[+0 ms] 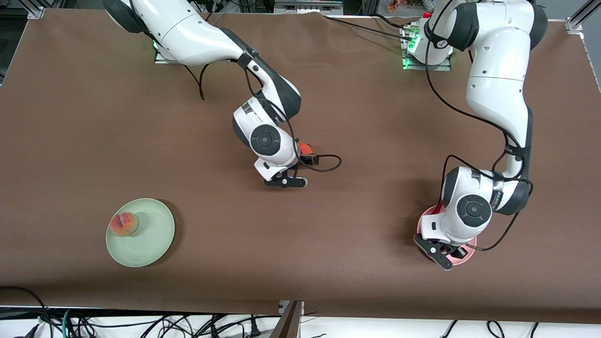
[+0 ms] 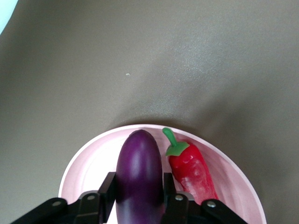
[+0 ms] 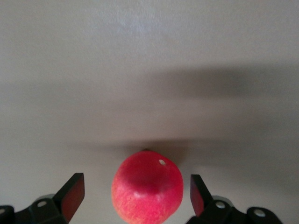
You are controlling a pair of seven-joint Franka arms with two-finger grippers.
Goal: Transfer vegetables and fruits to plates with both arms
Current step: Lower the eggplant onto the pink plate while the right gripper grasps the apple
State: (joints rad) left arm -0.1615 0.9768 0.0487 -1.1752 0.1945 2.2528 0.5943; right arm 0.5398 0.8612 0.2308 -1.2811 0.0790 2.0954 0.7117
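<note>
The purple eggplant (image 2: 138, 163) lies on the pink plate (image 2: 88, 163) beside the red chili pepper (image 2: 194, 172). My left gripper (image 2: 138, 191) straddles the eggplant, its fingers narrowly open and just off its sides. In the front view the left gripper (image 1: 439, 253) covers most of the pink plate (image 1: 465, 256). The red pomegranate-like fruit (image 3: 147, 191) rests on the table between the wide-open fingers of my right gripper (image 3: 137, 193), touching neither. From the front only a bit of this fruit (image 1: 305, 148) shows by the right gripper (image 1: 286, 181). The peach (image 1: 123, 224) sits on the green plate (image 1: 150, 239).
The brown table (image 1: 357, 197) spreads between the two plates. A black cable (image 1: 328, 164) loops off the right wrist next to the red fruit. Both arm bases stand along the edge farthest from the front camera.
</note>
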